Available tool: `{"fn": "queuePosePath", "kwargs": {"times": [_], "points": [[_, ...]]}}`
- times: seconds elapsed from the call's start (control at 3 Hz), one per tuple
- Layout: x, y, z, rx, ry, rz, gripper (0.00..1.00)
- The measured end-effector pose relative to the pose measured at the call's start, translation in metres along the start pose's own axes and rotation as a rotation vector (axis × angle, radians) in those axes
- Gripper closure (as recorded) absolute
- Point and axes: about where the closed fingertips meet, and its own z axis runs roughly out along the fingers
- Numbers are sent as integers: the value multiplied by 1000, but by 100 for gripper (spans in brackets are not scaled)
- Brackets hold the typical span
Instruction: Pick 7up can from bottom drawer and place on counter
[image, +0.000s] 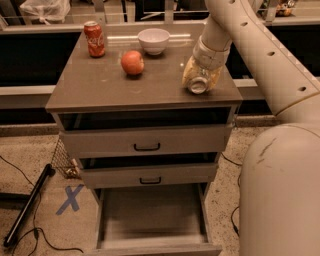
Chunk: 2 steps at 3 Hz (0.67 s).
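Observation:
My gripper (201, 79) hangs over the right part of the counter (100, 86), at the end of the white arm coming in from the upper right. It is opening around the 7up can (198, 85), which is tilted with one shiny metal end facing the camera. The can sits low, at or just above the counter top; I cannot tell whether it touches. The bottom drawer (150, 216) is pulled open below, and its grey-brown floor shows nothing on it. The two upper drawers with black handles are slightly ajar.
On the counter stand a red Coca-Cola can (94, 39) at the back left, a white bowl (153, 40) at the back middle and a red-orange fruit (132, 62) in front of it. On the floor to the left lie a black pole (27, 206) and a blue X mark (70, 199).

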Motion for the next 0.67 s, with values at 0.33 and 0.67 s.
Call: {"fn": "queuePosePath", "kwargs": {"times": [0.33,0.67], "points": [[0,0,0,0,0,0,0],[0,0,0,0,0,0,0]]}}
